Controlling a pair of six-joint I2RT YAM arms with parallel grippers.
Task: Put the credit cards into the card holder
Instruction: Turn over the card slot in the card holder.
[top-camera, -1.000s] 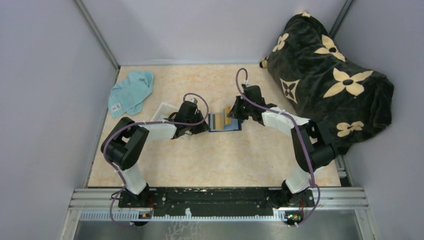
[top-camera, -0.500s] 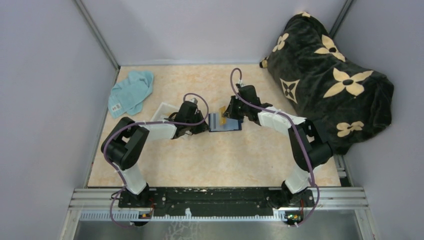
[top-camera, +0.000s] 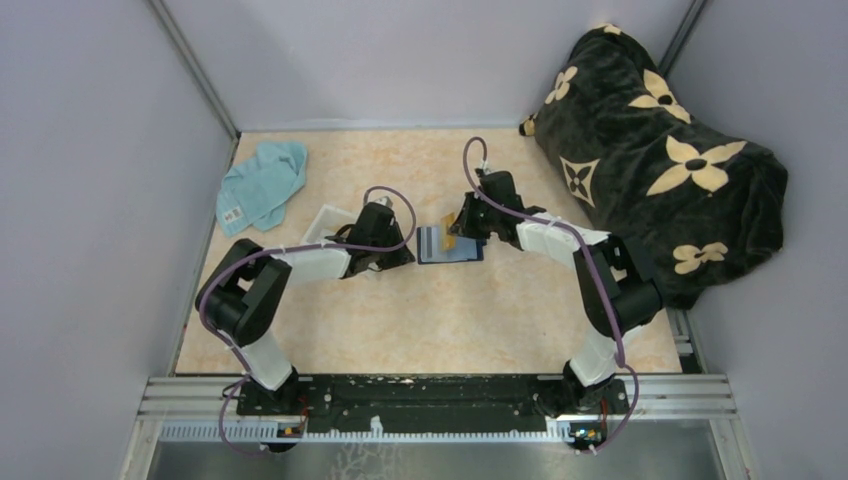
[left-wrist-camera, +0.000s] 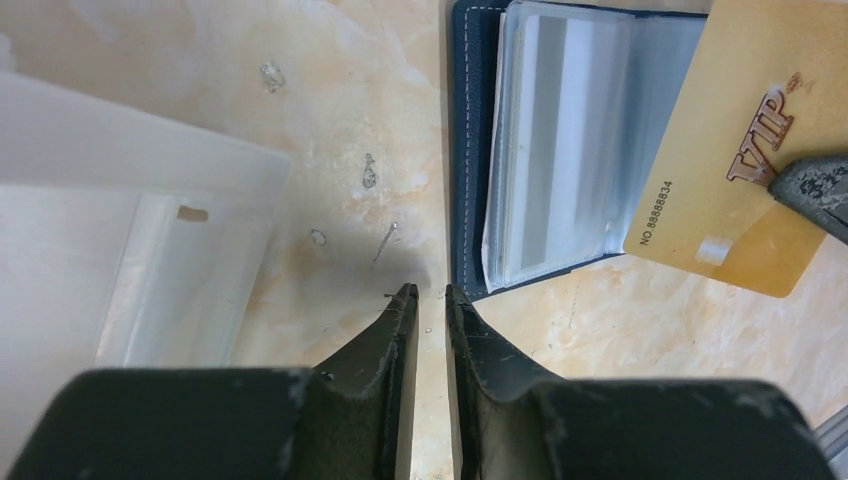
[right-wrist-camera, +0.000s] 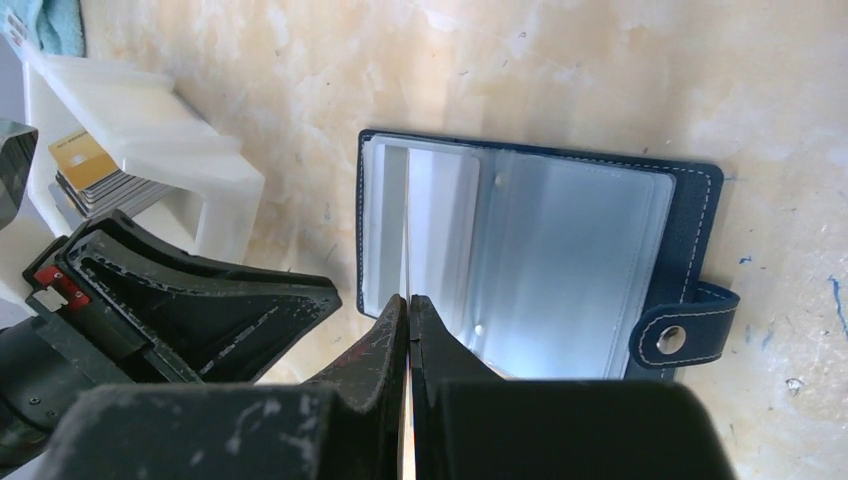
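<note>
If you count the pieces, you find one card holder (top-camera: 448, 245), lying open on the worktop (top-camera: 420, 310) between your two grippers. Your right gripper (right-wrist-camera: 409, 305) is clamped on one gold credit card (left-wrist-camera: 730, 150), tilted over the holder's clear sleeves. It reads "VIP" and a number line starting "NO 8888". Your left gripper (left-wrist-camera: 432, 295) stands with a narrow gap and nothing in it, just beside the holder's tray-side edge. One white tray (right-wrist-camera: 140, 130) holds a stack of cards (right-wrist-camera: 95, 175), gold on top; you cannot count them. One teal cloth (top-camera: 262, 185) carries a white tag, unreadable.
</note>
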